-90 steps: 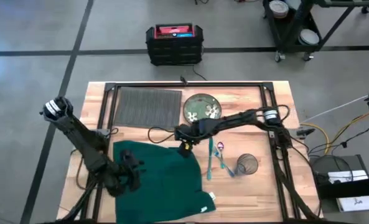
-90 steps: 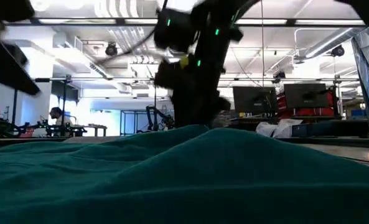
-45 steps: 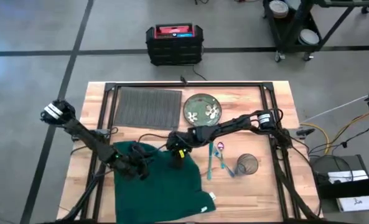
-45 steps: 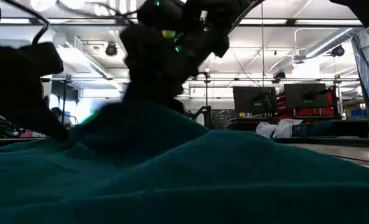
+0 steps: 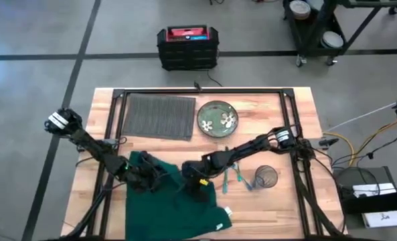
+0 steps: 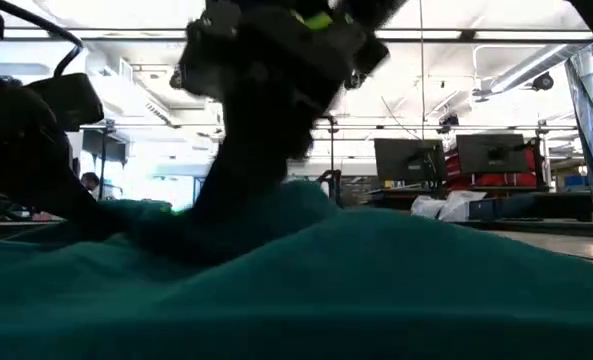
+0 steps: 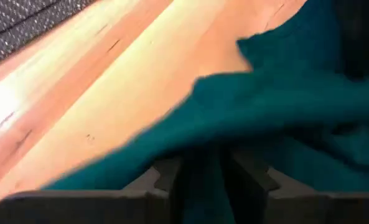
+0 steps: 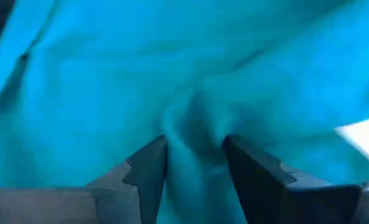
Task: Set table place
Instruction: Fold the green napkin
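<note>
Placemat (image 5: 159,115) lies flat at table (image 5: 278,201) far edge, left of plate (image 5: 217,118). Grey floor around; black-red case (image 5: 187,47) beyond table. Left gripper (image 5: 150,179) clenched on green napkin (image 5: 185,204) fold; right gripper (image 5: 193,185) pinches napkin too. Spoons (image 5: 235,171) and mesh cup (image 5: 266,177) right of napkin. In low view napkin blocks tabletop; monitors (image 6: 451,158) behind.

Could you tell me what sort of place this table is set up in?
Probably a robotics lab or workshop: a grey floor with a red-topped toolbox, monitors on benches behind, and bare ceiling pipes.
</note>
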`<state>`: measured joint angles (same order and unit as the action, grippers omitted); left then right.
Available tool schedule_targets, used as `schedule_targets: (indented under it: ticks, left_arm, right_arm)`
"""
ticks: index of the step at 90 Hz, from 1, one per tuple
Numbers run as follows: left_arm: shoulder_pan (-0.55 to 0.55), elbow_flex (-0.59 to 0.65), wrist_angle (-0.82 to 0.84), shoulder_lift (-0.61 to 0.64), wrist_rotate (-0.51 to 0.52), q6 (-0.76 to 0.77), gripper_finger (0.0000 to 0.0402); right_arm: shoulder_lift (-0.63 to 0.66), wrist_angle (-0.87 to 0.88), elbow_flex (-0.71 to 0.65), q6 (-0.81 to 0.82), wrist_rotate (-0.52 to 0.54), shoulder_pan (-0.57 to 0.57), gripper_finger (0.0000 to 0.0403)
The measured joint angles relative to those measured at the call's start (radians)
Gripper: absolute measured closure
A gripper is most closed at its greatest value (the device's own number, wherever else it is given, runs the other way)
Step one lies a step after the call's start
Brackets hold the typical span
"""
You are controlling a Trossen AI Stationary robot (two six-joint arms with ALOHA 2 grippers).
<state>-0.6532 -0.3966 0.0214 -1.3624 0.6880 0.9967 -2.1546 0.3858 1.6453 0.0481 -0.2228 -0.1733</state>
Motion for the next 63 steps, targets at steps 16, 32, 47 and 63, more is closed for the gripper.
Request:
schedule_targets:
  ticks: [16,32,47,63]
  left_arm:
    - [0.006,-0.001,-0.001,0.0,0.001,-0.015,0.0315]
    - [0.007,-0.001,-0.007,0.0,0.001,-0.013,0.0323]
    - [0.007,-0.001,-0.013,0.0,0.001,-0.02,0.0325]
    - [0.007,-0.001,-0.021,0.0,0.002,-0.02,0.0325]
  right_arm:
    - [0.077,0.15,0.077,-0.028,0.206,0.051,0.0272]
    - [0.048,0.139,0.019,0.089,0.19,0.124,0.0278]
    - [-0.049,0.056,-0.041,0.156,0.056,0.114,0.0261]
    - [-0.094,0.004,-0.03,0.102,0.112,0.099,0.0254]
